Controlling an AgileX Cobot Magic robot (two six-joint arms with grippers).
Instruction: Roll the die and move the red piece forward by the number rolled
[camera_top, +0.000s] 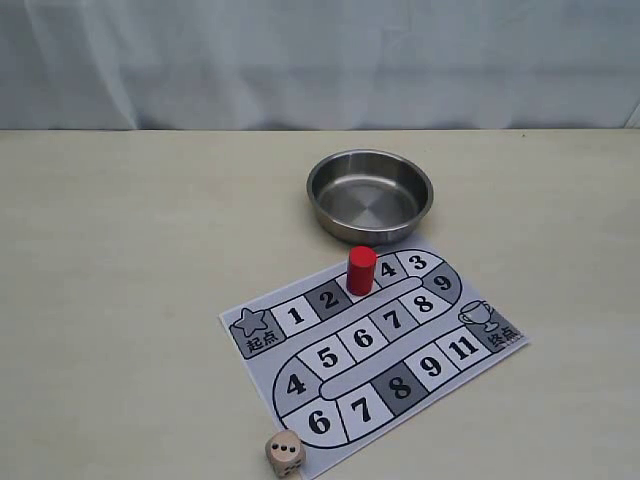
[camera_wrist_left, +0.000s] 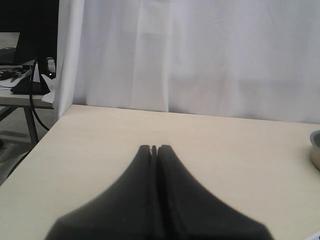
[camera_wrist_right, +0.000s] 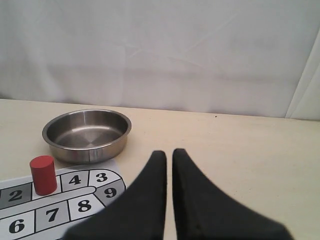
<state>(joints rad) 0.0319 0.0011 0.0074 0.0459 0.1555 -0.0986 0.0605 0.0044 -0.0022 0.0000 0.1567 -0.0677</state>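
The red piece (camera_top: 361, 270) stands upright on the numbered board (camera_top: 372, 343), on the square between 2 and 4. The right wrist view also shows the red piece (camera_wrist_right: 43, 174) on the board (camera_wrist_right: 75, 200). Just off the board's near corner, the pale wooden die (camera_top: 285, 452) rests on the table with its dark pips showing. Neither gripper appears in the exterior view. My left gripper (camera_wrist_left: 154, 148) is shut with nothing in it, hovering over bare table. My right gripper (camera_wrist_right: 169, 152) is shut to a thin slit and empty, off to the side of the board's 9 square.
A round steel bowl (camera_top: 330, 215) sits empty behind the board, and its wall shows in the right wrist view (camera_wrist_right: 85, 152) and at the edge of the left wrist view (camera_wrist_left: 315, 150). A white curtain backs the table.
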